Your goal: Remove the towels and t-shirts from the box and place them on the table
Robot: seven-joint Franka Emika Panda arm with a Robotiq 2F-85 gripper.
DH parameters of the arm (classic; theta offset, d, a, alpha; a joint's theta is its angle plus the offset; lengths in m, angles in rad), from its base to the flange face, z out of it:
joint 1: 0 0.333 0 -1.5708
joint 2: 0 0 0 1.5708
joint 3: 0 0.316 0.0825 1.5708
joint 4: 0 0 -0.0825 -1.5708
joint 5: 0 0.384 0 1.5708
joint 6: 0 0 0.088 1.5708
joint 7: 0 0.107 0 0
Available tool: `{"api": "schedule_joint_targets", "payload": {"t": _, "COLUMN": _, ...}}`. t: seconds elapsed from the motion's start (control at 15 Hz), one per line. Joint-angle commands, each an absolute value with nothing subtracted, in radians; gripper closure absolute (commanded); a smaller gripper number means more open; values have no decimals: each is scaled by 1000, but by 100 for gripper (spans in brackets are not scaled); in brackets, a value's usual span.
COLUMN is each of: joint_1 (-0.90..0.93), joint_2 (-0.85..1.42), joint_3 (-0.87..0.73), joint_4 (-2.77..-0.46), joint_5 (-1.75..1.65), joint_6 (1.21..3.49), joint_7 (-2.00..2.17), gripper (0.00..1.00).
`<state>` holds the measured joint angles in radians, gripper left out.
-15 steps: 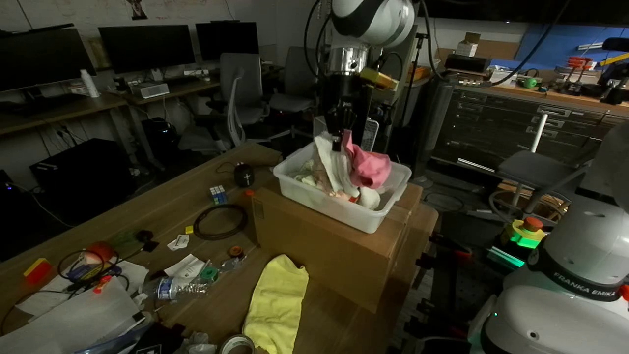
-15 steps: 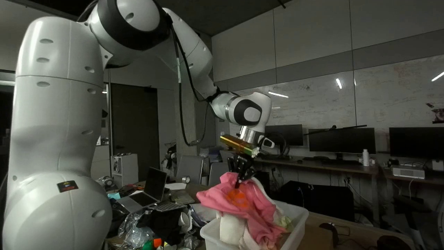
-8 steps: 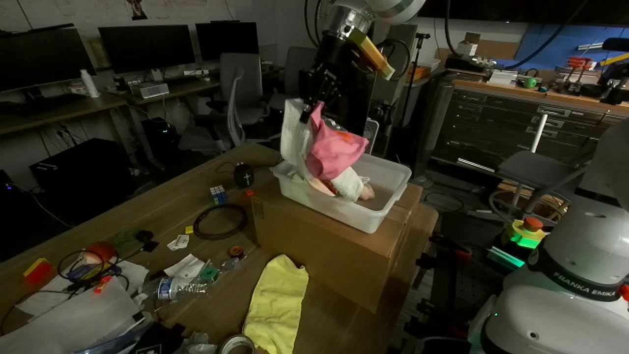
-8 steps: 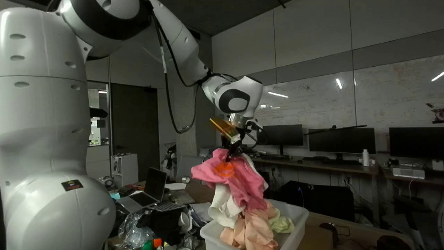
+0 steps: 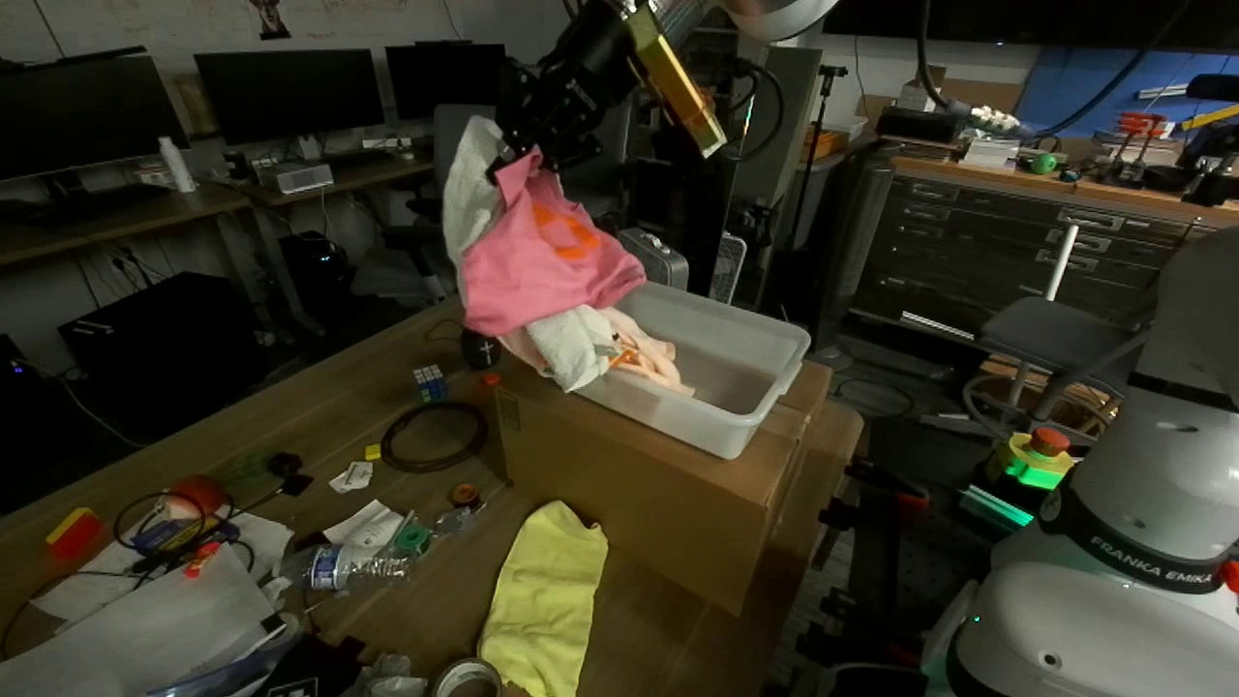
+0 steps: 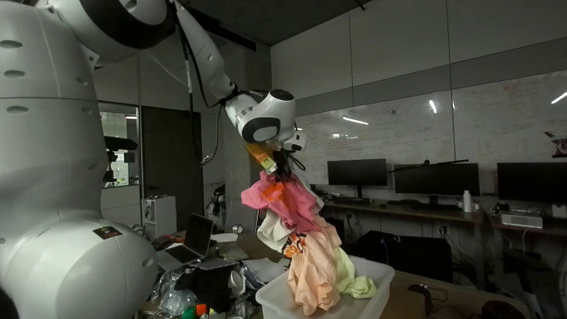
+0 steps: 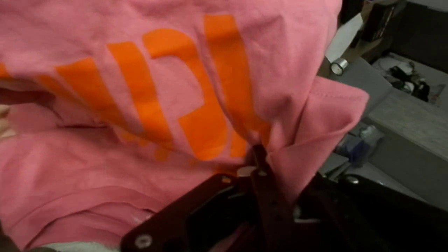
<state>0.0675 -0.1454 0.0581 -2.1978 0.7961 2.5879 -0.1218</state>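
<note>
Wrist view: the gripper point(image 7: 264, 161) has its fingers close together, clamped on a gathered fold of the pink t-shirt point(image 7: 175, 87). The orange-printed front of the t-shirt spreads out ahead of the fingertips.

In an exterior view, the gripper is tilted, and the t-shirt hangs directly below it. A white cloth point(image 5: 469, 198) hangs next to the fingertips; whether it is also gripped cannot be told. Lower down, beneath the t-shirt, a peach cloth point(image 5: 647, 360) shows at one end of the white plastic bin point(image 5: 697, 418). The bin sits below the gripper on a cardboard box point(image 5: 629, 503), which stands on the table point(image 5: 668, 644). Well below the gripper, a yellow towel point(image 5: 547, 595) lies on the table, just beside the cardboard box.

In an exterior view, the t-shirt, white cloth and peach cloth form a column under the gripper. Beside the peach cloth hangs a pale green cloth point(image 6: 361, 287), its lower end inside the bin.
</note>
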Motion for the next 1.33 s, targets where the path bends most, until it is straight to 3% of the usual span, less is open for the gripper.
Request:
{"api": "schedule_joint_targets", "payload": {"t": 0.0, "joint_1": 127, "joint_2": -193, "joint_3": 88, "joint_4": -2232, "joint_5": 870, "joint_6": 2741, "joint_7": -152, "gripper": 97}}
{"api": "schedule_joint_targets", "payload": {"t": 1.27, "joint_1": 362, "joint_2": -233, "joint_3": 150, "joint_4": -2148, "joint_5": 1377, "joint_6": 3103, "joint_7": -466, "gripper": 97}}
